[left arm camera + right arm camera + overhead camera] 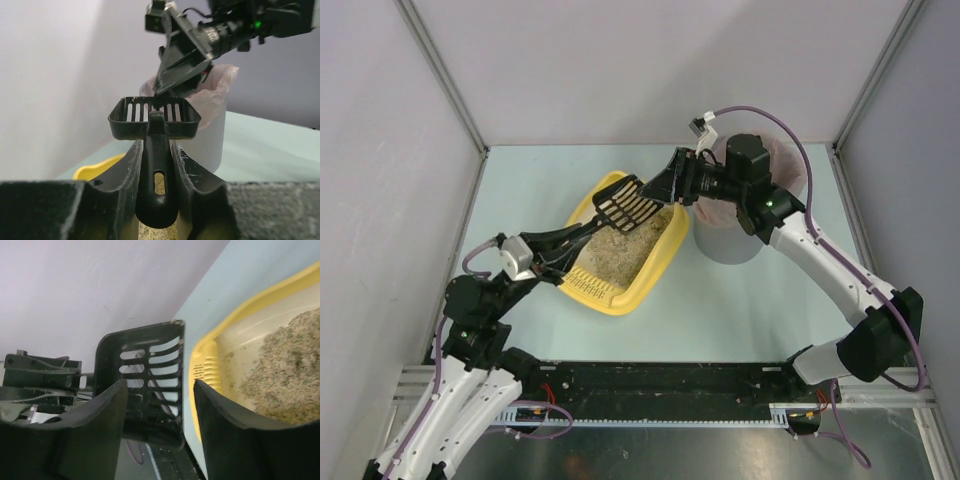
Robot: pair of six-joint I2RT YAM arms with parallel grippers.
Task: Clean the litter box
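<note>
The yellow litter box (665, 255) lies mid-table with beige litter (620, 250) in it. My left gripper (570, 243) is shut on the handle (156, 180) of a black slotted scoop (625, 205). It holds the scoop level above the box's far end. The scoop head (154, 117) shows no clumps. My right gripper (655, 188) is open. Its fingertips sit just at the scoop's far edge, above the box. In the right wrist view the scoop (145, 375) lies between and beyond the open fingers (100, 410), with the box's slotted lip (206, 367) and litter (280, 370) to the right.
A grey round bin (730, 240) with a pinkish liner stands right of the litter box, under my right arm. It also shows behind the scoop in the left wrist view (212, 135). Grey walls close in the pale green table (740, 310) on three sides.
</note>
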